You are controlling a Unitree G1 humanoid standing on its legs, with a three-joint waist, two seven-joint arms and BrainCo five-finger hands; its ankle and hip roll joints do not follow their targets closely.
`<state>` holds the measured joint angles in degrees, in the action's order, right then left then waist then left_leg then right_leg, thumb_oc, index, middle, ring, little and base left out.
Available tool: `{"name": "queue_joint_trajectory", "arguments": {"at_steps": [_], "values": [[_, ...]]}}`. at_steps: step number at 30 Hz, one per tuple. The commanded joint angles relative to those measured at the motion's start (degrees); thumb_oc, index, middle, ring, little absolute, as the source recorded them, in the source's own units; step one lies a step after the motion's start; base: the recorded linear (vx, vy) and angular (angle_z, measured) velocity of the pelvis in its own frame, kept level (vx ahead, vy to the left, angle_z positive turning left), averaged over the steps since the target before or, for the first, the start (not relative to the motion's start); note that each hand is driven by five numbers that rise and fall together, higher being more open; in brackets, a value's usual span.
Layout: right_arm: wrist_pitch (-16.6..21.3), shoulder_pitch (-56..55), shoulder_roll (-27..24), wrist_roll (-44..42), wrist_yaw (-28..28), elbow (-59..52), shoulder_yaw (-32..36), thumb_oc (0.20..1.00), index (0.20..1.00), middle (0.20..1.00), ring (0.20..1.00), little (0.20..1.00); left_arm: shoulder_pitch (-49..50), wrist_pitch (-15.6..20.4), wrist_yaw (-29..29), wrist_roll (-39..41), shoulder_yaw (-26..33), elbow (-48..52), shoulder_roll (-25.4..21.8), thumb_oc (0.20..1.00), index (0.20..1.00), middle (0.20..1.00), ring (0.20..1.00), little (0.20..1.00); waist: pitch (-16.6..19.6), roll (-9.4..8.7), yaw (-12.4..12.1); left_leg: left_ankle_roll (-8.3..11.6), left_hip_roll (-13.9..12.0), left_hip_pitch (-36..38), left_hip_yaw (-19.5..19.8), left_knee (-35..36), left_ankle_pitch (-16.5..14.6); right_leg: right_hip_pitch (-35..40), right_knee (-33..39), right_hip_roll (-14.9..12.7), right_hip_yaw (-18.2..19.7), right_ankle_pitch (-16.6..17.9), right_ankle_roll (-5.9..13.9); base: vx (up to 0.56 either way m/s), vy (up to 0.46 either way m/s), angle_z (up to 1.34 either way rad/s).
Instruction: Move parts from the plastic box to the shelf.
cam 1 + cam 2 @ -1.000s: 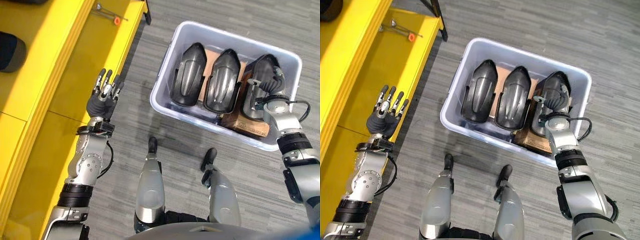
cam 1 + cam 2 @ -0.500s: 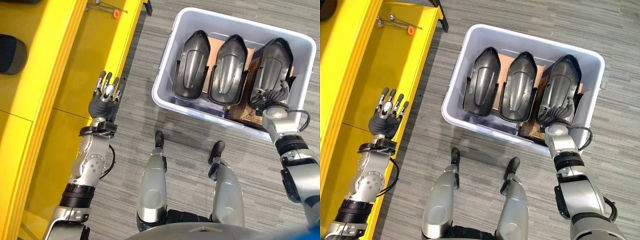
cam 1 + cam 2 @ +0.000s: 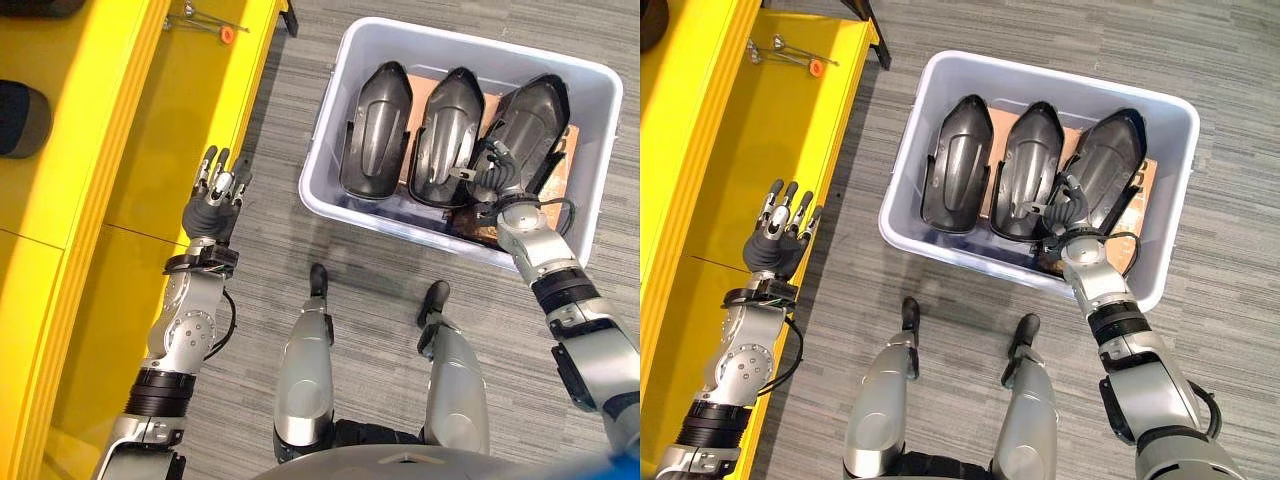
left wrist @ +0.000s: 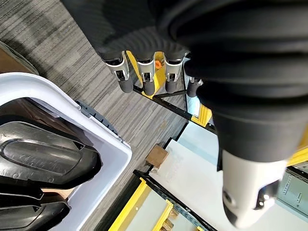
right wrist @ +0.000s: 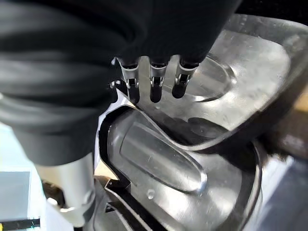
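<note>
the right hand (image 3: 1065, 205) is holding its fingers straight at the lower edge of the rightmost black part (image 3: 1102, 165), which is lying tilted in the plastic box (image 3: 1170, 215). the lift is needing an even, firm hold. the left hand (image 3: 213, 190) is hovering, fingers straight, beside the yellow shelf (image 3: 130, 130).

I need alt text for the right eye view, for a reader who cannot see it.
The robot's right hand is at the edge of the tilted rightmost of three black parts in a white plastic box on grey carpet. Its left hand hovers open over the yellow shelf.
</note>
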<state>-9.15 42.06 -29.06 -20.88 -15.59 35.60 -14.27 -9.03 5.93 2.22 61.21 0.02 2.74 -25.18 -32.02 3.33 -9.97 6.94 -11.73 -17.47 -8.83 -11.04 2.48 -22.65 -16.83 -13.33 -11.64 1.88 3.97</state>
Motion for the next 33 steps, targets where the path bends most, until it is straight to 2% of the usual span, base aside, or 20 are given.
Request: {"name": "queue_joint_trajectory", "arguments": {"at_steps": [1, 5, 6, 7, 9, 15, 18, 24, 26, 27, 30, 33], "values": [[1.1, 1.0, 0.8, -5.7, -1.3, 0.0, 0.7, 1.0, 1.0, 1.0, 1.0, 1.0, 1.1, 1.4, -2.2, -1.6, -0.3, 3.0, 1.6, 1.0, 1.0, 1.0, 1.0, 1.0, 2.2, 1.79, -0.2, -1.5, 0.3, -3.3, 0.4, -1.0, 0.2, -0.9, -5.9, -4.0, -2.6, -4.8, 3.47, 0.0, 0.0, 0.0], [1.3, 1.7, 1.2, -2.3, -7.1, 2.0, 1.8, 1.0, 1.0, 1.0, 1.0, 1.0, 0.8, 1.8, -2.6, -2.0, -1.1, 2.6, 1.9, 1.0, 1.0, 1.0, 1.0, 1.0, 2.2, 1.99, -0.1, -1.52, 0.3, -3.4, 0.2, -0.9, 0.3, -1.1, -5.7, -3.9, -2.4, -4.7, 3.45, 0.01, 0.009, -0.03], [1.0, 2.1, 1.2, 0.4, -10.9, 2.6, 2.2, 1.0, 1.0, 1.0, 1.0, 1.0, 0.6, 2.1, -2.5, -2.4, -1.6, 2.7, 1.8, 1.0, 1.0, 1.0, 1.0, 1.0, 2.2, 2.09, 0.1, -1.53, 0.3, -3.5, 0.1, -0.9, 0.3, -1.3, -5.7, -3.9, -2.3, -4.6, 3.5, 0.0, 0.039, -0.02], [1.0, 2.6, 0.5, 4.6, -18.1, 3.5, 3.1, 1.0, 1.0, 1.0, 1.0, 1.0, 0.3, 2.4, -2.8, -2.5, -2.4, 2.8, 1.8, 1.0, 1.0, 1.0, 1.0, 1.0, 2.2, 2.28, 0.4, -1.62, 0.2, -3.6, -0.1, -0.9, 0.2, -1.6, -5.6, -3.8, -2.0, -4.5, 3.59, 0.0, 0.047, -0.01], [2.7, 2.4, -0.4, 8.0, -22.4, 3.7, 4.1, 1.0, 1.0, 1.0, 1.0, 1.0, 0.3, 3.2, -3.1, -2.6, -3.1, 3.1, 1.8, 1.0, 1.0, 1.0, 1.0, 1.0, 2.2, 2.43, 0.8, -1.77, 0.2, -3.5, -0.2, -0.7, 0.1, -1.5, -5.3, -3.6, -1.7, -4.3, 3.7, 0.0, 0.053, 0.0], [10.1, -0.5, -0.8, 25.8, -33.1, -5.6, 6.5, 1.0, 1.0, 1.0, 1.0, 1.0, 1.1, 5.3, -1.6, -1.3, -5.1, 4.6, 1.9, 1.0, 1.0, 1.0, 1.0, 1.0, 2.2, 2.73, 2.3, -2.18, 0.4, -3.4, -0.5, -0.5, -0.3, -1.6, -4.6, -3.6, -0.8, -4.0, 4.17, 0.01, 0.043, -0.08], [8.7, -2.4, 0.0, 32.2, -36.8, -12.5, 7.3, 1.0, 1.0, 1.0, 1.0, 1.0, 1.5, 6.0, -1.5, -1.3, -5.7, 5.1, 2.4, 1.0, 1.0, 1.0, 1.0, 1.0, 2.2, 3.0, 3.1, -2.21, 0.6, -3.1, -0.8, -0.6, -0.7, -1.5, -4.3, -3.8, -0.3, -3.9, 4.31, 0.01, 0.042, -0.06], [8.2, -7.4, 1.0, 32.4, -37.4, -17.0, 7.9, 1.0, 1.0, 1.0, 1.0, 1.0, 3.4, 6.5, -3.4, -0.5, -4.8, 4.9, 3.1, 1.0, 1.0, 1.0, 1.0, 1.0, 2.2, 3.36, 4.3, -2.25, 0.8, -2.1, -1.6, -0.3, -1.3, -1.0, -3.2, -4.1, 0.6, -3.7, 4.39, 0.02, 0.042, -0.04], [6.9, -8.0, 1.2, 31.1, -37.5, -16.7, 8.1, 1.0, 1.0, 1.0, 1.0, 1.0, 3.6, 6.4, -3.8, -0.2, -4.6, 4.6, 3.0, 1.0, 1.0, 1.0, 1.0, 1.0, 2.2, 3.41, 4.4, -2.28, 0.9, -2.1, -1.7, -0.5, -1.4, -1.0, -3.4, -4.2, 0.7, -3.8, 4.38, 0.02, 0.013, -0.04], [4.9, -8.3, 1.2, 30.6, -37.2, -16.0, 8.3, 1.0, 1.0, 1.0, 1.0, 1.0, 3.7, 6.2, -4.0, -0.1, -4.4, 4.5, 2.8, 1.0, 1.0, 1.0, 1.0, 1.0, 2.2, 3.42, 4.4, -2.27, 0.9, -2.1, -1.7, -0.6, -1.6, -1.1, -3.4, -4.2, 0.7, -3.8, 4.43, 0.01, 0.003, -0.05], [1.0, -8.3, 0.9, 25.6, -36.8, -12.2, 8.0, 1.0, 1.0, 1.0, 1.0, 1.0, 3.7, 5.4, -5.1, -0.8, -4.3, 3.6, 2.3, 1.0, 1.0, 1.0, 1.0, 1.0, 2.2, 3.45, 4.2, -2.3, 1.0, -2.1, -1.7, -0.6, -1.8, -1.0, -3.4, -4.3, 0.8, -3.9, 4.44, 0.02, -0.015, -0.04], [1.1, -7.8, 0.9, 19.5, -35.3, -6.9, 7.3, 1.0, 1.0, 1.0, 1.0, 1.0, 3.3, 4.7, -5.8, -0.9, -4.7, 2.4, 1.9, 1.0, 1.0, 1.0, 1.0, 1.0, 2.2, 3.34, 3.9, -2.31, 0.9, -2.4, -1.6, -1.0, -1.9, -1.0, -3.3, -4.2, 0.6, -3.9, 4.33, 0.02, -0.037, -0.01]]}}
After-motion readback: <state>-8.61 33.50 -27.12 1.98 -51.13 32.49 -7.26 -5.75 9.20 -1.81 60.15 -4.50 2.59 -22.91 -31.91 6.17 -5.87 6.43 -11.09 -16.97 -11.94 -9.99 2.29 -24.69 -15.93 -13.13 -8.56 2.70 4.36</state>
